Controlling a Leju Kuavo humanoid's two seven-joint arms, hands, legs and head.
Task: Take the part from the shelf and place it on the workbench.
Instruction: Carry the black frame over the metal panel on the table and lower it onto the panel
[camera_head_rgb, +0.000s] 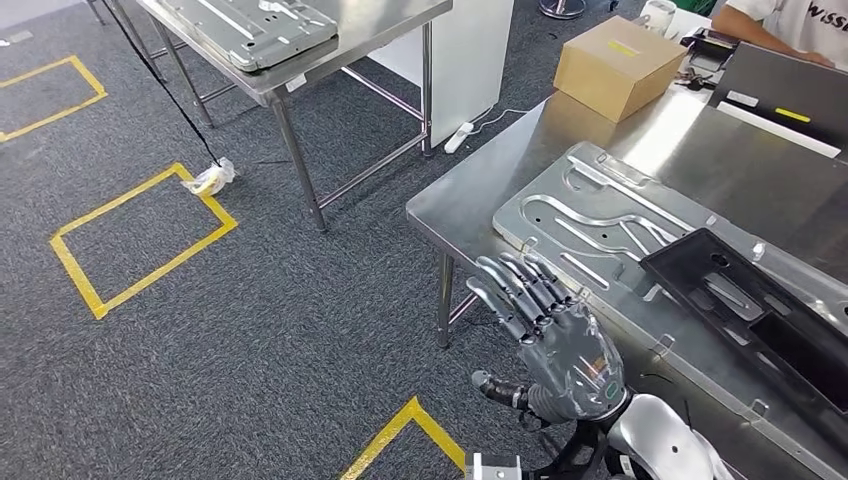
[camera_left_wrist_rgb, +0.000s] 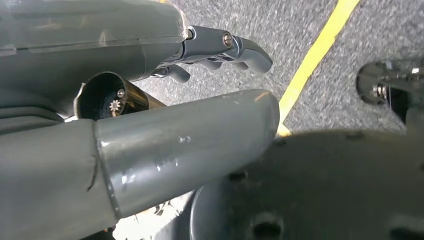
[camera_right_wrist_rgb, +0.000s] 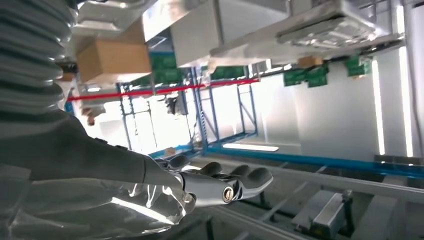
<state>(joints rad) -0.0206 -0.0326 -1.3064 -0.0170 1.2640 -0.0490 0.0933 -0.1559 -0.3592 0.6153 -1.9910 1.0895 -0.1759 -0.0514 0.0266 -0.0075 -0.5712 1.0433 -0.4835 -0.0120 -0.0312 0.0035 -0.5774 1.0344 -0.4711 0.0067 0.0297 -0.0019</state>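
Observation:
A silver stamped metal part (camera_head_rgb: 600, 215) lies flat on the steel workbench (camera_head_rgb: 480, 185), and a black tray (camera_head_rgb: 750, 300) rests on its right half. My right hand (camera_head_rgb: 550, 335) hovers just off the bench's near corner, beside the part's edge, fingers stretched out and apart, holding nothing. In the right wrist view that hand (camera_right_wrist_rgb: 220, 182) is again spread and empty. My left hand (camera_left_wrist_rgb: 225, 50) hangs over the carpet with its fingers loosely extended and nothing in them.
A cardboard box (camera_head_rgb: 618, 65) stands at the bench's far end, and a person (camera_head_rgb: 780, 25) sits behind it. A second steel table (camera_head_rgb: 300, 50) at the back left carries another metal plate (camera_head_rgb: 250, 30). Yellow tape squares (camera_head_rgb: 140, 240) mark the grey carpet.

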